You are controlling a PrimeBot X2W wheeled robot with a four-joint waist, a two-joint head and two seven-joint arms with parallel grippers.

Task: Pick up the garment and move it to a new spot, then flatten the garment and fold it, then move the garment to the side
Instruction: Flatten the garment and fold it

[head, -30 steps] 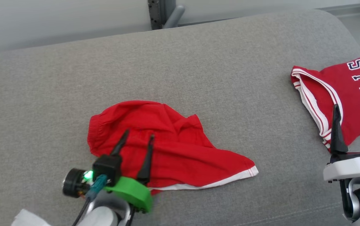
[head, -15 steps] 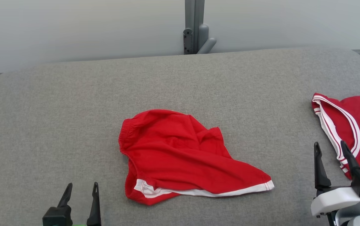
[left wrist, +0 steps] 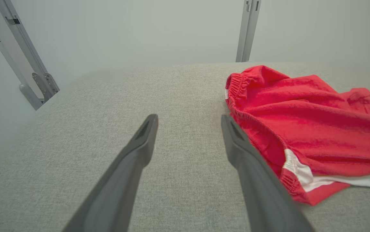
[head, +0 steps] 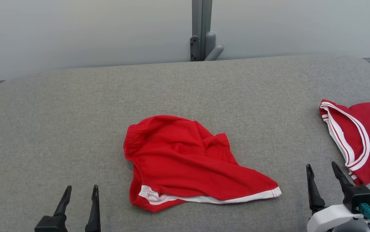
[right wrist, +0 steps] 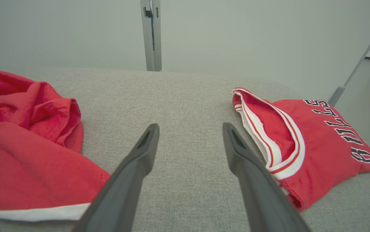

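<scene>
The garment [head: 185, 164] is a pair of red shorts with a white hem, lying crumpled in the middle of the grey padded surface [head: 75, 112]. My left gripper [head: 81, 187] stands open at the lower left, apart from the shorts and holding nothing. In the left wrist view the left gripper [left wrist: 188, 118] has bare grey padding between its fingers, with the garment [left wrist: 301, 129] just right of the right finger. My right gripper [head: 321, 165] is open at the lower right. In the right wrist view the right gripper [right wrist: 190, 126] is empty and the garment [right wrist: 20, 154] lies to the left.
A folded red jersey [head: 359, 135] with white trim and dark lettering lies at the right edge, close beside my right gripper; the same jersey [right wrist: 317, 141] sits right of the fingers in the right wrist view. A grey post [head: 201, 32] stands behind the surface against a pale wall.
The head camera has shifted, so the whole picture moved. My left gripper, which hung over the shorts a second ago, has drawn back to the lower left. The shorts lie still over the last half second.
</scene>
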